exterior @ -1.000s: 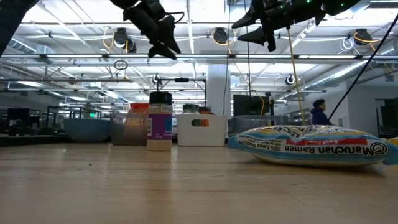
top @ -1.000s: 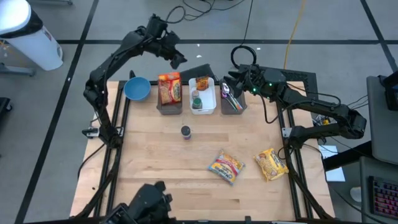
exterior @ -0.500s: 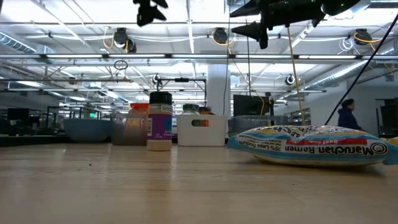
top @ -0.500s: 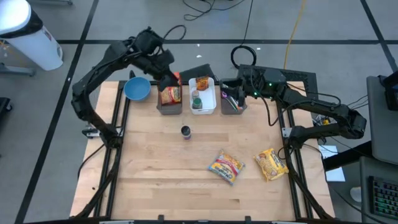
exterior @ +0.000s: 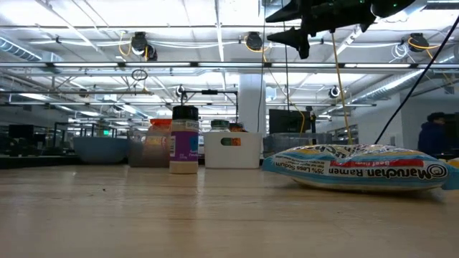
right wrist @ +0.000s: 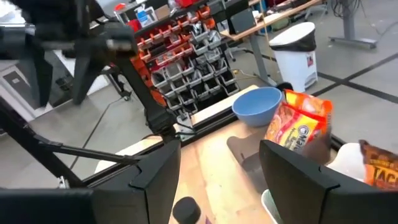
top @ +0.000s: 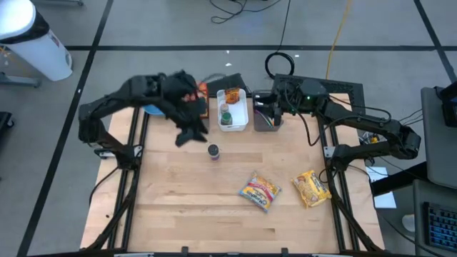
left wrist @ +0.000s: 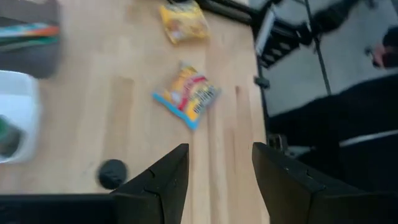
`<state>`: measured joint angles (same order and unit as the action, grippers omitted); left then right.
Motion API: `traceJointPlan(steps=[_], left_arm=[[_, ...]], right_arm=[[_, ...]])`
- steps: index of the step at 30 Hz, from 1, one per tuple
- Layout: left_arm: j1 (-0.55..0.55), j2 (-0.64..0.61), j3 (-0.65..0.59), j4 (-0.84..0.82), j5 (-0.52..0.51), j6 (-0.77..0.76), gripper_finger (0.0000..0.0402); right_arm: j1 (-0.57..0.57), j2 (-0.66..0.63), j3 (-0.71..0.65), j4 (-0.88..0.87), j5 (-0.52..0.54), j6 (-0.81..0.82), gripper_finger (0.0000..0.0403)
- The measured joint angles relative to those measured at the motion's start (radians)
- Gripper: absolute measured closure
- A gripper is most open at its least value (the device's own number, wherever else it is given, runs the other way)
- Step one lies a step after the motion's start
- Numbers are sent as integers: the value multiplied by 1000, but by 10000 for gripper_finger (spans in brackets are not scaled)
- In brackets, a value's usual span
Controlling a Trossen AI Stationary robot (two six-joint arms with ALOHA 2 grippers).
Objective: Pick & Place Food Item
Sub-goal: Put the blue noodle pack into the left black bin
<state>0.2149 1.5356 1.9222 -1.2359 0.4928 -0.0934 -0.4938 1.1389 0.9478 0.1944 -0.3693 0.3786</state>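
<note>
- Hovering the left gripper (top: 191, 134) over the back-left part of the table (top: 178, 207), just beside the spice jar (top: 213, 150) and in front of the grey bin (top: 194, 121).
- Keeping its fingers (left wrist: 165, 180) parted, with nothing between them and bare wood showing through the gap.
- Parking the right gripper (top: 265, 108) high over the back row, above the utensil bin (top: 268, 123), jaws likewise spread and carrying nothing.
- Leaving two loose food items on the front-right of the table: the ramen packet (top: 260, 191) lying flat, and the yellow packet (top: 310, 187) near it on the right-hand side, the two apart.
- Taking the ramen packet as the likely target, though only guessing, since the jar is standing much closer to the left gripper.
- Lying forward and to the right of the left gripper, beyond the jar, with its long axis running diagonally across the board lines.
- Sitting roughly between both arms' reach, yet looking nearer to the left gripper, still high and facing it in the left wrist view (left wrist: 186, 99).
- Needing, by this reading, a reach past the jar without clipping it and a wrist turn to close across the packet's short side.
</note>
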Motion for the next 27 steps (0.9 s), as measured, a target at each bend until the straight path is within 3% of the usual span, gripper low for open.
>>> traceJointPlan(steps=[4, 11, 18, 22, 27], left_arm=[[-57, 2, -97, 17, 3, -1, 215], [-97, 2, -276, 12, 3, 120, 215], [-102, -86, -438, 106, 3, 220, 215], [-82, -232, -587, 271, 4, 123, 215], [-81, -420, -747, 515, -34, -70, 215]], right_arm=[[28, 1, 0, 3, 13, 13, 190], [132, 33, 0, 2, 183, 117, 190], [336, 67, 0, 5, 552, 183, 190], [438, 56, 0, 4, 699, 178, 190], [526, 42, 0, 8, 731, 156, 190]])
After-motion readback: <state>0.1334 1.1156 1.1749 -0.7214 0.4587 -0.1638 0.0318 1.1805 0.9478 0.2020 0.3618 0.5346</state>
